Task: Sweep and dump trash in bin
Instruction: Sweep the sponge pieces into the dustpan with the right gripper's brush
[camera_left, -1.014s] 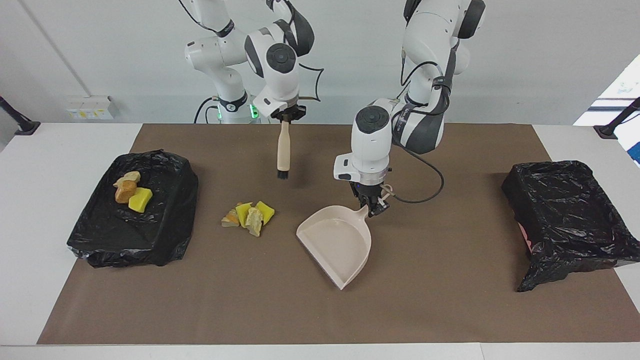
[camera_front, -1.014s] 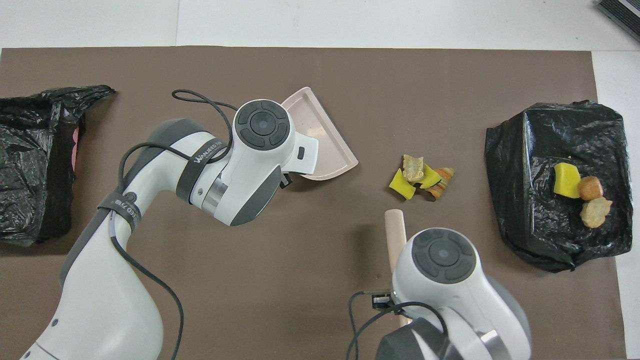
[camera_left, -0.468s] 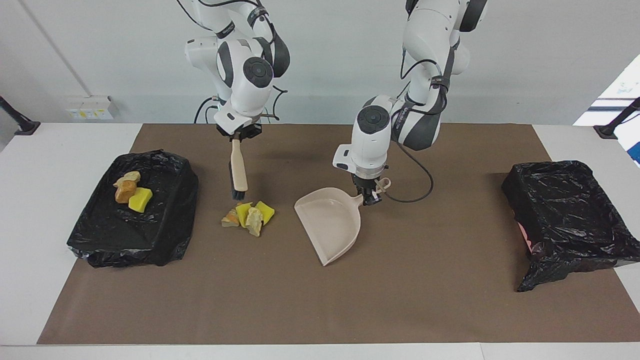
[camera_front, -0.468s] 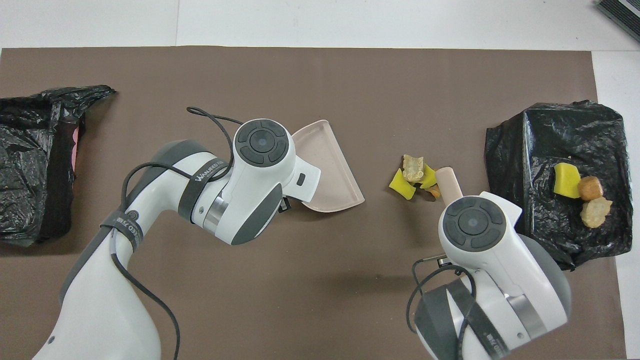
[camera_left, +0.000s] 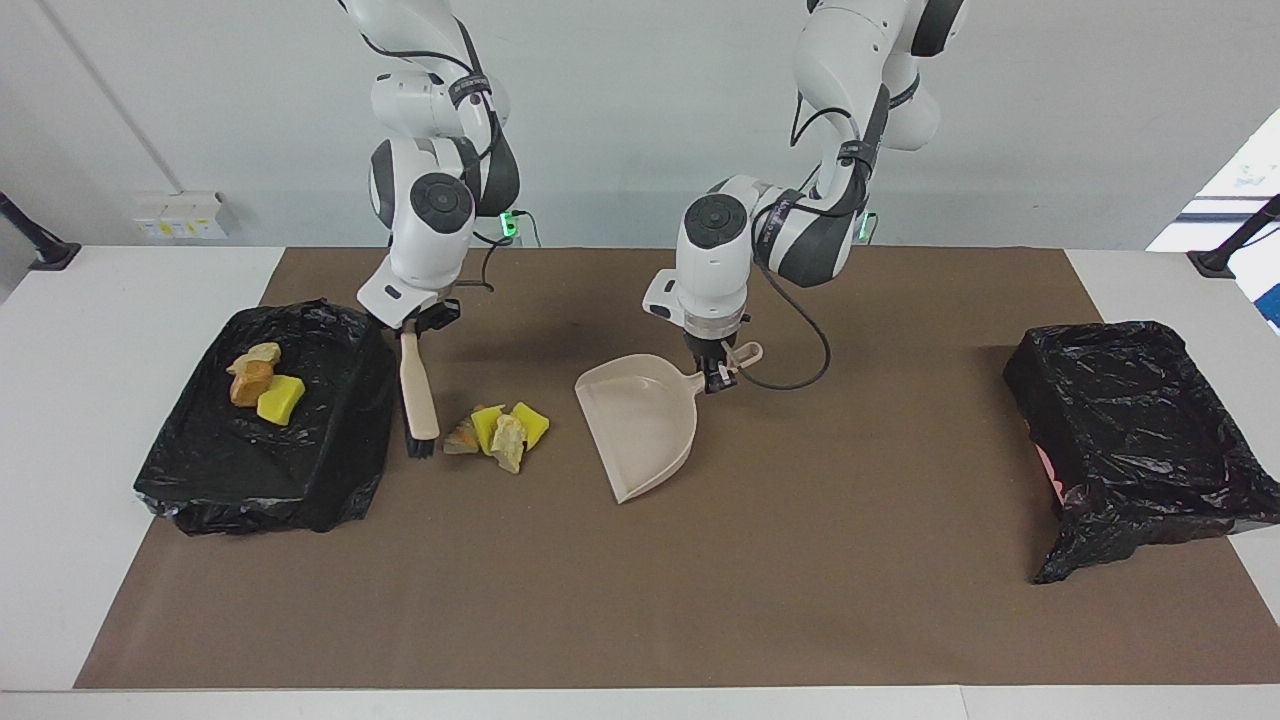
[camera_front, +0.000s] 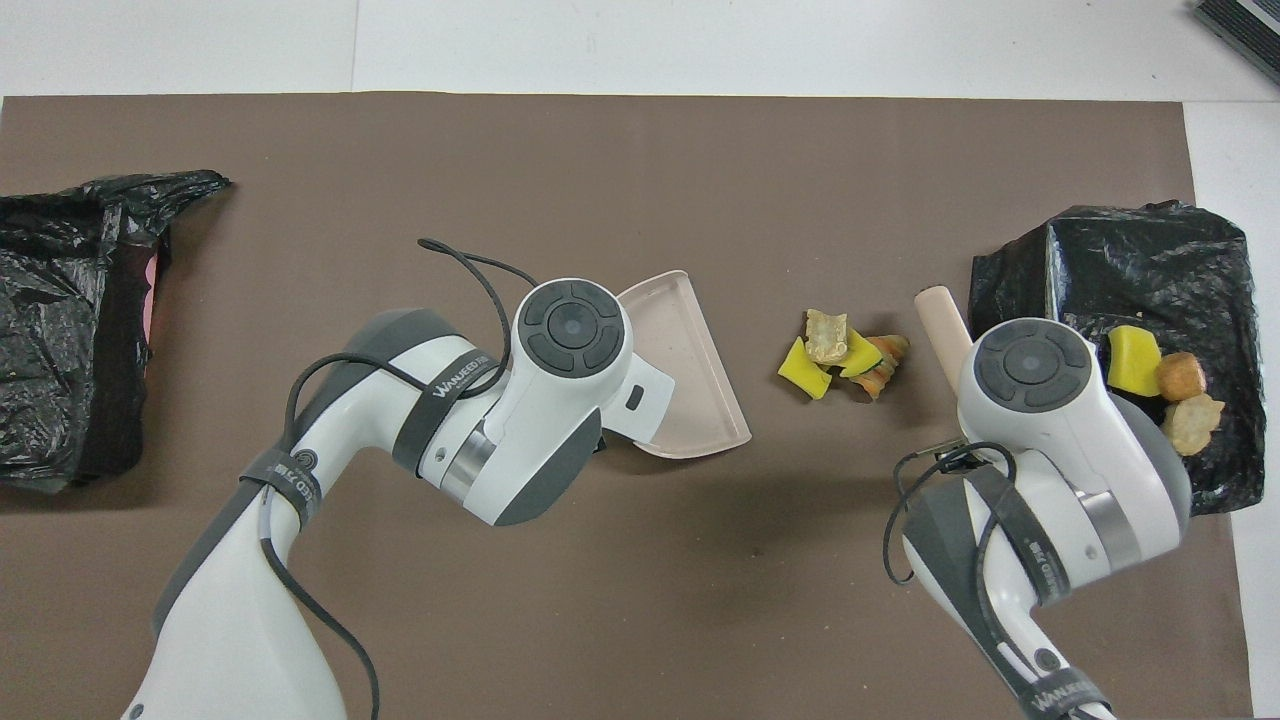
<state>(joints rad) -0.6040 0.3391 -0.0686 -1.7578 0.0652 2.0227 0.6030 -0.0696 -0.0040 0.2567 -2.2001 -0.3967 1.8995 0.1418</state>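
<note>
Several trash lumps (camera_left: 497, 430), yellow, beige and orange-brown, lie in a pile on the brown mat; they also show in the overhead view (camera_front: 840, 357). My right gripper (camera_left: 420, 325) is shut on a beige brush (camera_left: 418, 392). The brush's dark bristles hang low at the mat between the pile and a black-lined bin (camera_left: 330, 450). My left gripper (camera_left: 712, 375) is shut on the handle of a beige dustpan (camera_left: 635, 425). It holds the dustpan low, its mouth turned toward the pile, a short gap away. In the overhead view both wrists hide the fingers.
The black-lined bin at the right arm's end (camera_front: 1100, 270) holds three lumps (camera_left: 262, 385). A second black-lined bin (camera_left: 1130, 430) stands at the left arm's end of the mat (camera_left: 800, 580).
My right gripper carried the brush toward the right arm's end and lowered it beside the pile. My left gripper moved the dustpan toward the pile and turned its mouth to face it.
</note>
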